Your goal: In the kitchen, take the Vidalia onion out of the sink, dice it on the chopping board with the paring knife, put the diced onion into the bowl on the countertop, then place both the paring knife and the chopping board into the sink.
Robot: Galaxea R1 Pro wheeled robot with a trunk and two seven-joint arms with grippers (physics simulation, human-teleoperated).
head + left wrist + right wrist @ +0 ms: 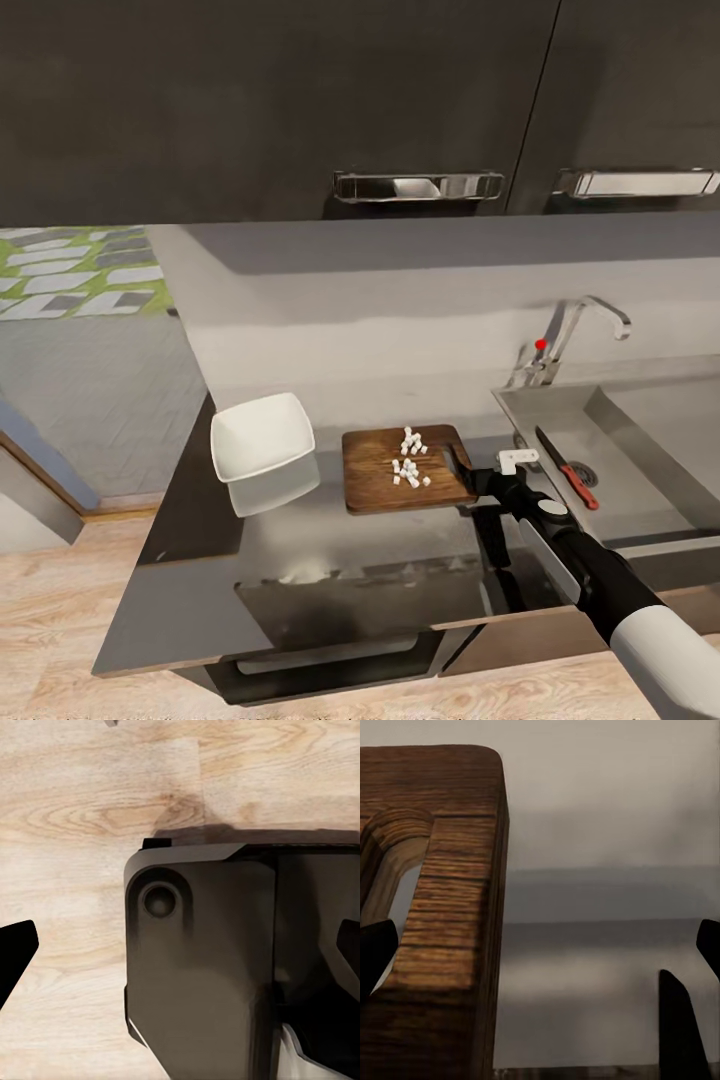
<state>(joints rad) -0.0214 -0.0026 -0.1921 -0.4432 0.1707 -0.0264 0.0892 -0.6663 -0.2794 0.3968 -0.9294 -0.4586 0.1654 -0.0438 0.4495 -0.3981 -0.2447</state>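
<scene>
Close up, the right claw (540,945) gapes beside the chopping board (442,907) handle hole.

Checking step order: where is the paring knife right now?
In the head view, the paring knife lies inside the sink, beside the round drain, to the right of the chopping board.

no readable text, no labels, no brand marks

You've got a grainy dark wood chopping board (405,470) on a glossy grey countertop (300,540), a brushed steel sink (640,450), a shiny chrome tap (575,330)
</scene>
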